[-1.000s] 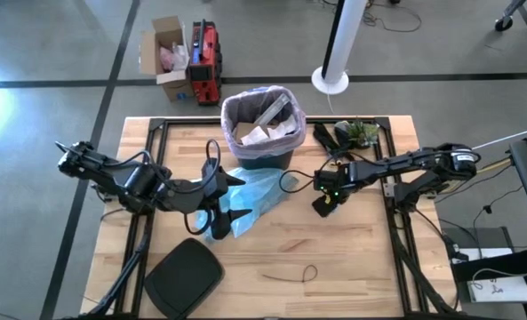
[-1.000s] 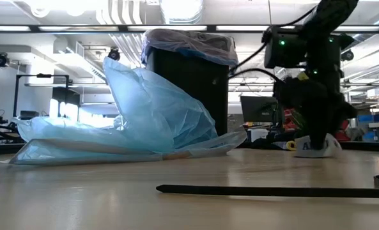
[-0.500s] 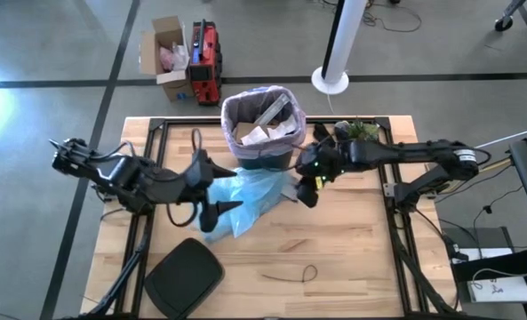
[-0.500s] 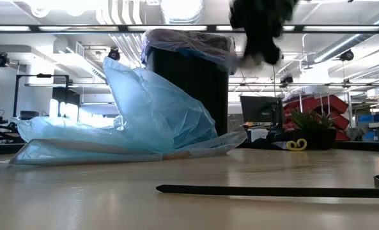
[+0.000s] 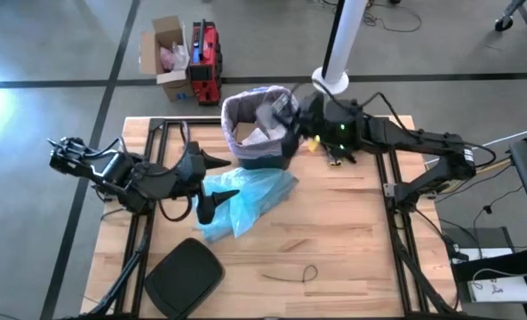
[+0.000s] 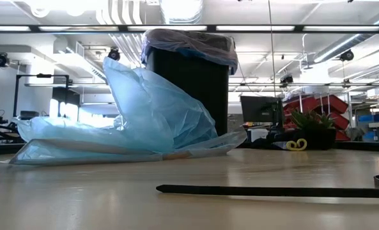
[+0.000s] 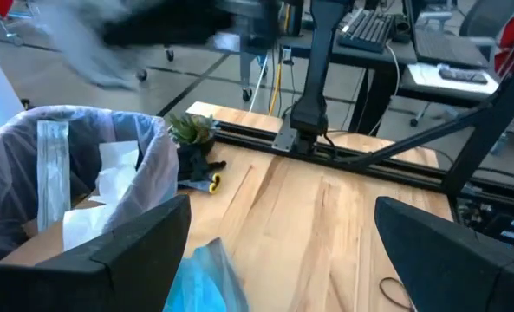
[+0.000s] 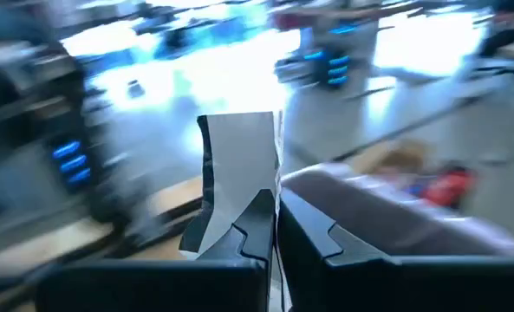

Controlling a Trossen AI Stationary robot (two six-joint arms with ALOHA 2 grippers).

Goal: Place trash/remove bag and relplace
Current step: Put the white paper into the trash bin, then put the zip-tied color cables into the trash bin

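A white paper scrap [image 8: 239, 173] is clamped in the right gripper [image 5: 281, 114] above the lined bin [image 5: 245, 156], while the left gripper [image 5: 217, 178] is held wide apart beside it.

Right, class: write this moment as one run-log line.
right end effector: shut on white paper scrap, over bin | left end effector: open, by blue bag | liner: in bin
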